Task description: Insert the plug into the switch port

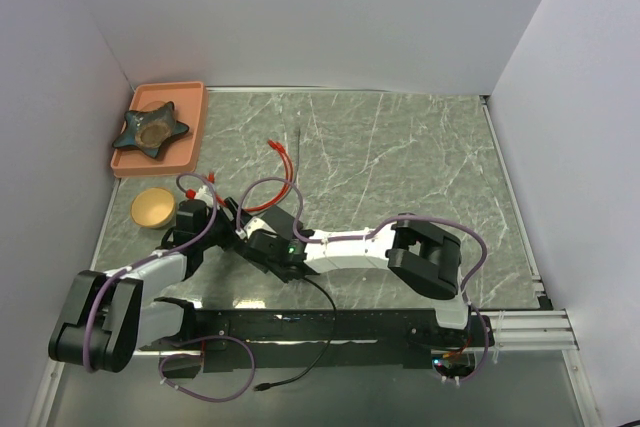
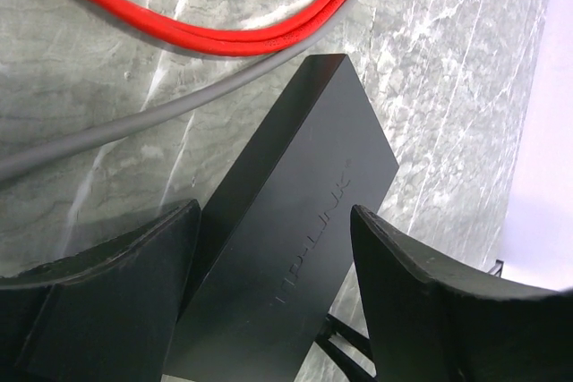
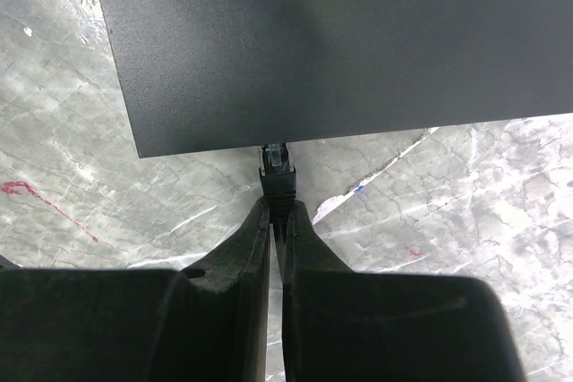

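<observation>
Pinched tight in the right pincer [image 3: 277, 214]: the plug [image 3: 277, 174], long axis in line with the fingers, nose straight ahead at the near edge of the black box [image 3: 340, 51]. Tip at the port there, depth hidden. Astride the box on the surface [image 2: 466, 87]: the left pincer [image 2: 276, 214], spread, contact unclear. Right arm stretched low across leftward; left arm reaching forward.

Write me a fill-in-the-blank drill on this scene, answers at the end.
The right gripper is shut on a black ____.
The left gripper has a finger on either side of the black TP-LINK ____.
The looped cable beside the grey cable is ____.
The star-shaped dish sits in the orange ____.
Missing words: plug; switch; red; tray.
</observation>
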`<action>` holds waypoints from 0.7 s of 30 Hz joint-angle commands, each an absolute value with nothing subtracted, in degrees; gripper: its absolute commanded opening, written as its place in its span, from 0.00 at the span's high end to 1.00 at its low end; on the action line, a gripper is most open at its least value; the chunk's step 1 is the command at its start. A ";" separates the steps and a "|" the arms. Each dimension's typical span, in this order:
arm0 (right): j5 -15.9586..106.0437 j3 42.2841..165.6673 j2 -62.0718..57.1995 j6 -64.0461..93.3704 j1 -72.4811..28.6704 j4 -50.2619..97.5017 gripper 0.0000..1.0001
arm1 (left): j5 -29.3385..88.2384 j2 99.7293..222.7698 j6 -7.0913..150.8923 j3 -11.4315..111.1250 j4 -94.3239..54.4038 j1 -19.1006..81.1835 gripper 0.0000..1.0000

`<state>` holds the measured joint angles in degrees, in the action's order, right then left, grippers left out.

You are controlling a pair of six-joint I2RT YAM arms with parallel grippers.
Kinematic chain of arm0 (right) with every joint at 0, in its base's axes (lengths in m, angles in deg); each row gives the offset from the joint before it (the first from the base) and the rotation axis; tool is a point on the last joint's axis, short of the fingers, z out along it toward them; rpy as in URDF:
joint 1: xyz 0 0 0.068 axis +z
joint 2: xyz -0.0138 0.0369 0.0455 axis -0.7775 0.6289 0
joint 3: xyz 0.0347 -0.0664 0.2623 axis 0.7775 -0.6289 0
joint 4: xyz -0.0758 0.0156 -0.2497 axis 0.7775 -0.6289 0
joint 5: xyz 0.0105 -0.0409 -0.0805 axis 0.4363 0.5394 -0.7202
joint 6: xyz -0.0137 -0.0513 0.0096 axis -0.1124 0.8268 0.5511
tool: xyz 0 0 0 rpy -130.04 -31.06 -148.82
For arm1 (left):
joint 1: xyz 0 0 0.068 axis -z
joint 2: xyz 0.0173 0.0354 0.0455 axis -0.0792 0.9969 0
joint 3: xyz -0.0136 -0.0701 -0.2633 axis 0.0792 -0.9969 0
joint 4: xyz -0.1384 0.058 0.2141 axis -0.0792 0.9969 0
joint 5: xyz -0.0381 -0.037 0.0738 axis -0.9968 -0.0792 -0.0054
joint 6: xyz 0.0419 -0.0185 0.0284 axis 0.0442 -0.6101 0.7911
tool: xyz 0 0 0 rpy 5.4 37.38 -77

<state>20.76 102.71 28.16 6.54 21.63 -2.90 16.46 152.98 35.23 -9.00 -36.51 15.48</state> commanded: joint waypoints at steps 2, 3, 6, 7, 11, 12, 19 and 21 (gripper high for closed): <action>18.15 104.81 29.16 7.94 21.56 1.62 1.00 | 11.70 154.93 36.28 -10.72 -31.66 16.06 0.26; 18.41 104.89 28.98 7.94 21.57 1.98 1.00 | 11.70 154.93 36.20 -10.72 -31.66 16.06 0.26; 18.85 104.81 28.63 7.77 21.48 3.64 1.00 | 10.91 154.58 36.19 -10.98 -31.83 16.14 0.27; 19.20 104.55 28.28 7.85 21.48 4.34 1.00 | 10.82 154.57 36.20 -10.98 -31.74 16.06 0.27; 20.17 104.19 27.67 7.94 21.21 7.25 1.00 | 10.12 154.92 36.28 -11.25 -31.83 16.06 0.28; 20.26 104.28 27.58 8.03 21.04 8.04 1.00 | 9.94 154.93 36.28 -11.34 -31.74 16.06 0.29; 22.37 102.88 25.74 7.50 19.20 13.74 1.00 | 8.45 154.49 36.11 -12.48 -32.36 16.14 0.30; 22.90 103.05 25.56 7.94 19.02 14.72 1.00 | 7.74 154.31 35.85 -12.74 -32.88 16.06 0.30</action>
